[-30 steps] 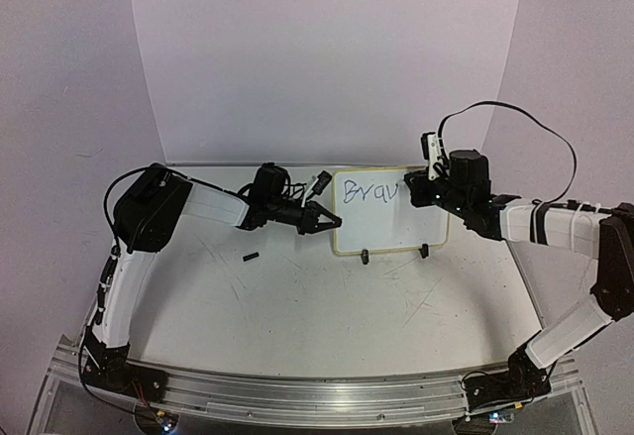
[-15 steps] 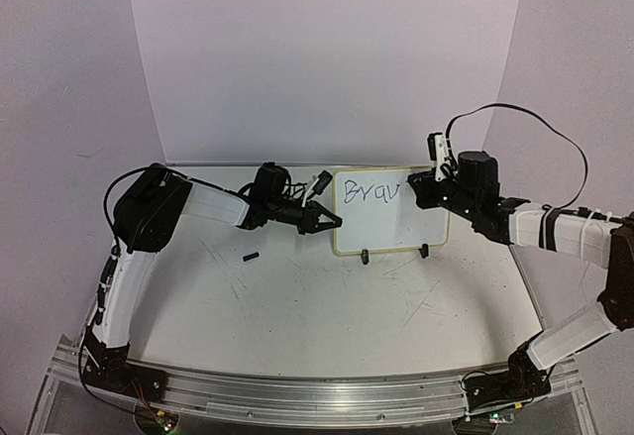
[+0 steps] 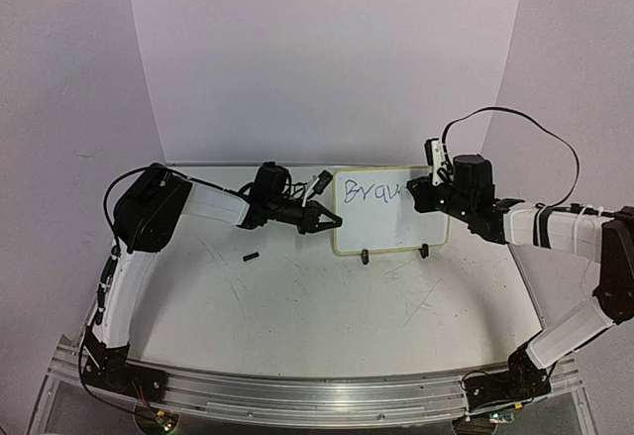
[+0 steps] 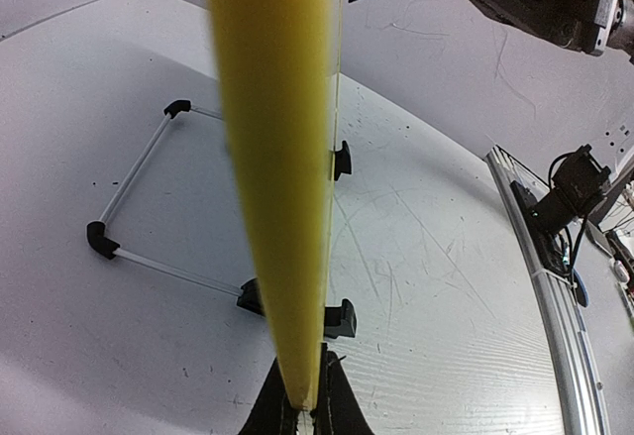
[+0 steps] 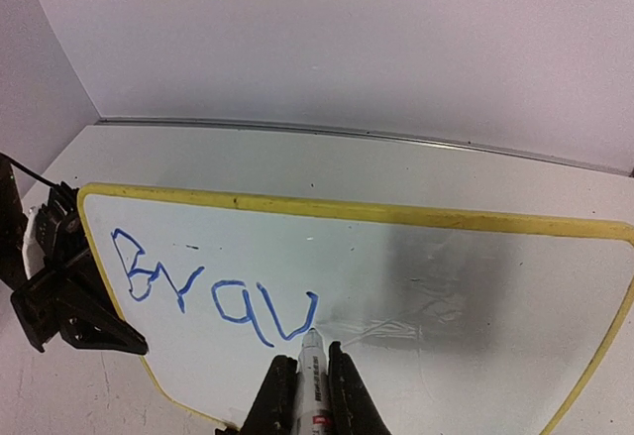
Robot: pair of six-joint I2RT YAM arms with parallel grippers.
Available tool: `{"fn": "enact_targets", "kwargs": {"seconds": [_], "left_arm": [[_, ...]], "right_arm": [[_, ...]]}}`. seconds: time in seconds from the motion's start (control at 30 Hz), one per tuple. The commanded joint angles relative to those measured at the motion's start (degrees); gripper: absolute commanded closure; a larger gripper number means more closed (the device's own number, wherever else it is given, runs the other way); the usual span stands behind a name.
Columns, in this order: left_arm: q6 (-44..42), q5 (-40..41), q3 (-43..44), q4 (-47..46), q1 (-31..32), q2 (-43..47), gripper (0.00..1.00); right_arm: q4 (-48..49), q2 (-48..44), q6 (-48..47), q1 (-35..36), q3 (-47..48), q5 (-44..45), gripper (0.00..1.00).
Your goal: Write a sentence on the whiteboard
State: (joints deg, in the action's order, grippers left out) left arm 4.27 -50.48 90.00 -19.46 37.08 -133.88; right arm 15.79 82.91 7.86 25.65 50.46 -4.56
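From above, the whiteboard is standing at the table's back, with the left gripper seemingly gripping its left edge. Left wrist: fingers are pinching the yellow rim. Right wrist: the right gripper is clamping a marker, its tip touching the blue lettering.

Place: robot lab | Why: white-and-black robot arms on a silver metal rail, scratched white table, plain white walls

Top external view: fixed, high behind the near edge, looking down across the whole surface. Left wrist view: very near, edge-on along the whiteboard rim. Right wrist view: close, facing its written side. All three share the whiteboard.
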Motion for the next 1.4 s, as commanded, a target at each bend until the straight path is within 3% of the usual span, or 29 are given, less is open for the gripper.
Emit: {"fn": "enact_targets", "kwargs": {"seconds": [0.0, 0.87, 1.37], "left_arm": [[-4.2, 5.9, -0.3, 7.6, 0.1, -0.9, 1.0], [-5.6, 6.2, -0.1, 8.4, 0.1, -0.7, 1.0], [-5.9, 6.0, 0.4, 8.8, 0.1, -1.0, 1.0]], "right_arm": [[2.6, 0.2, 0.8, -0.2, 1.0, 1.3, 1.0], [3.2, -1.3, 1.3, -0.7, -0.2, 10.3, 1.0], [4.6, -0.2, 1.0, -0.9, 1.0, 5.0, 1.0]]}}
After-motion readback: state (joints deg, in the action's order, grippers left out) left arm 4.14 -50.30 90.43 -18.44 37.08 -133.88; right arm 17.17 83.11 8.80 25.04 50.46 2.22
